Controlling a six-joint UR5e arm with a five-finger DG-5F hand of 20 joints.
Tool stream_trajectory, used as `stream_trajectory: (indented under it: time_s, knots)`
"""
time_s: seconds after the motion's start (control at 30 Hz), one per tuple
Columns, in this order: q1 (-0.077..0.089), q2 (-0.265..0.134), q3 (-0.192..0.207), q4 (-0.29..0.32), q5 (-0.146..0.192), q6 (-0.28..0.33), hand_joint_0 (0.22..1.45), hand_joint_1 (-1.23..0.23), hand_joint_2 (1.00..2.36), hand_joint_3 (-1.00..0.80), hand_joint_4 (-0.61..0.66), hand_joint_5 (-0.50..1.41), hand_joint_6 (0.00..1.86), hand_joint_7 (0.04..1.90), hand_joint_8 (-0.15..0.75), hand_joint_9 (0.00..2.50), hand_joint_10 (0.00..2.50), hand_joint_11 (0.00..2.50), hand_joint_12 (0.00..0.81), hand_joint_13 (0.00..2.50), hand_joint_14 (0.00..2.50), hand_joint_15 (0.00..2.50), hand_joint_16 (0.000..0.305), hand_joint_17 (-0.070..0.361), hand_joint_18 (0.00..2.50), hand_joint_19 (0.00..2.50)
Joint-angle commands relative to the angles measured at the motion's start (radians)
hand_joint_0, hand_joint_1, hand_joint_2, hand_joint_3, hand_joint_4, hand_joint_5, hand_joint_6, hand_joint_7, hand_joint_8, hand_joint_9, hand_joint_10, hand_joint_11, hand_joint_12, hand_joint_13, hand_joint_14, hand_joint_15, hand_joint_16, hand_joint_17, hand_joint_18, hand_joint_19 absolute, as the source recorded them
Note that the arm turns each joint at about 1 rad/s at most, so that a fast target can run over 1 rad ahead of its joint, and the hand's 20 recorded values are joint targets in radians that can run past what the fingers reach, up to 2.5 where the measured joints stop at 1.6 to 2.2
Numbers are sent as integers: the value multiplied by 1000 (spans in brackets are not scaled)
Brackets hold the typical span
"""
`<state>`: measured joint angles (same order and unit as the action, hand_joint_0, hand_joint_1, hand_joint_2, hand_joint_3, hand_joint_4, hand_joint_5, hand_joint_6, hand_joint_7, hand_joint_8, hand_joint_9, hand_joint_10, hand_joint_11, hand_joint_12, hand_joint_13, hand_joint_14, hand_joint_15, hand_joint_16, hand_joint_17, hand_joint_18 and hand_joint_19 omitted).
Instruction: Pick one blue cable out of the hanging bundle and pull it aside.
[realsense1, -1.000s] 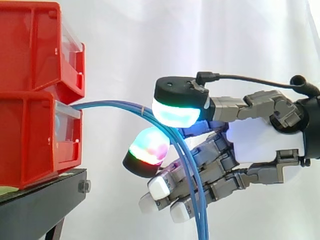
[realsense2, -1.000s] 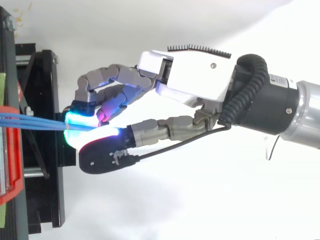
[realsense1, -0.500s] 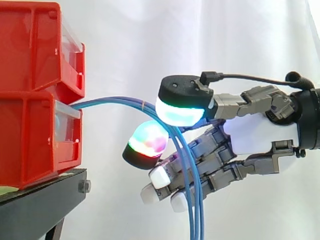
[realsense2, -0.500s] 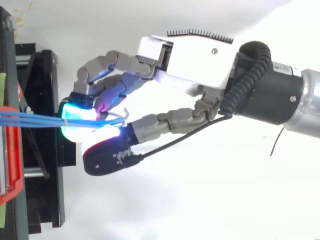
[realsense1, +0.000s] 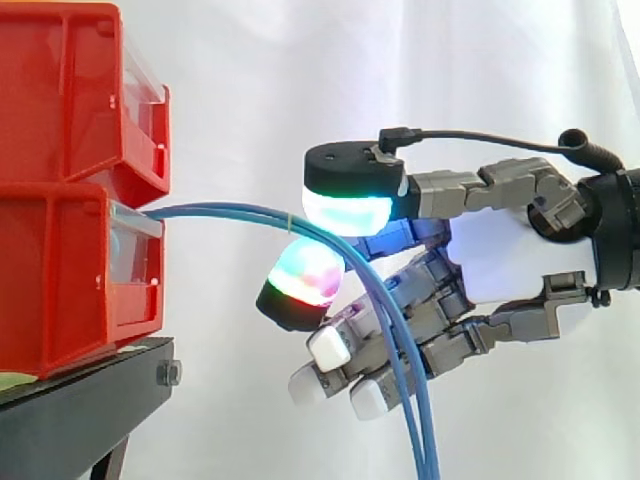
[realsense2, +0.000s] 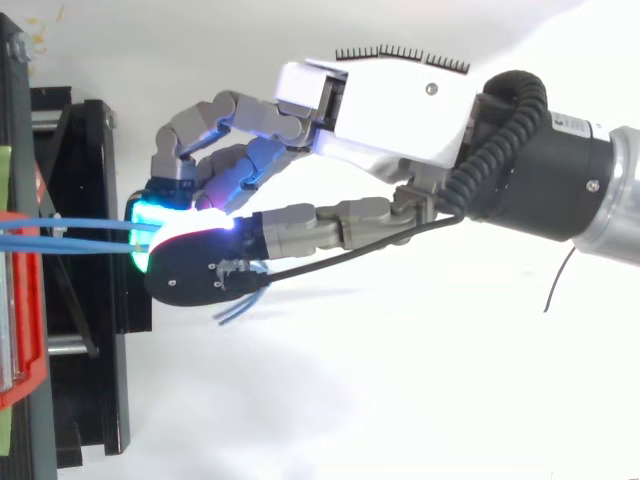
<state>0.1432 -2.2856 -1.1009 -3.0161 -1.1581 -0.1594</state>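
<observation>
Hand (realsense2: 390, 110) thumb closed in onto finger pad since half a second ago, fingers curled, pinching blue cables (realsense1: 220, 211) between glowing pads, cables running from lower red bin (realsense1: 60, 270), tails hanging below.

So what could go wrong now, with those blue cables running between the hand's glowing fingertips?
Two things, I'd guess. The thin blue cables run bunched together between the hand's glowing pads, so it may drag several aside rather than just one. They also come out of the lower red plastic bin on the black stand, so a hard pull might tug that bin forward.
</observation>
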Motion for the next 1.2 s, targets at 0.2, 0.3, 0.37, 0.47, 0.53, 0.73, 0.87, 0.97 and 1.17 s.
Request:
stream_trajectory:
  time_s: [0.2,0.3,0.37,0.47,0.53,0.73,0.87,0.97,1.17]
  knots:
    - [-2,0,6,-24,0,23,566,-761,1009,-393,150,-152,904,917,314,869,14,436,375,571,9,247,50,113,609,449]
    - [-2,0,4,-21,-2,23,535,-687,1008,-404,153,-149,898,925,321,885,15,448,382,575,9,246,52,117,617,450]
    - [-2,0,4,-21,0,23,523,-655,1006,-413,155,-147,892,939,328,897,17,457,388,573,9,244,53,118,618,457]
    - [-2,0,4,-23,-2,23,514,-636,1007,-408,155,-144,889,939,328,901,15,452,390,570,9,250,53,120,618,456]
    - [-2,0,6,-24,-2,23,549,-675,1011,-355,148,-144,886,973,324,895,17,450,381,565,9,249,51,116,602,460]
    - [-2,0,4,-24,-2,23,714,-915,1018,-279,-61,-169,930,1047,293,847,15,461,366,574,8,227,48,108,634,408]
    - [-2,0,4,-26,-2,23,808,-930,1000,-500,-65,-189,943,1002,266,819,14,453,353,576,10,210,47,105,649,380]
    - [-2,0,4,-26,-2,24,760,-930,1000,-500,-5,-191,940,917,252,822,16,461,346,583,8,210,46,104,675,350]
    - [-2,0,4,-26,-2,27,529,-912,1000,-500,88,-195,927,843,281,825,15,476,367,585,11,240,49,111,672,407]
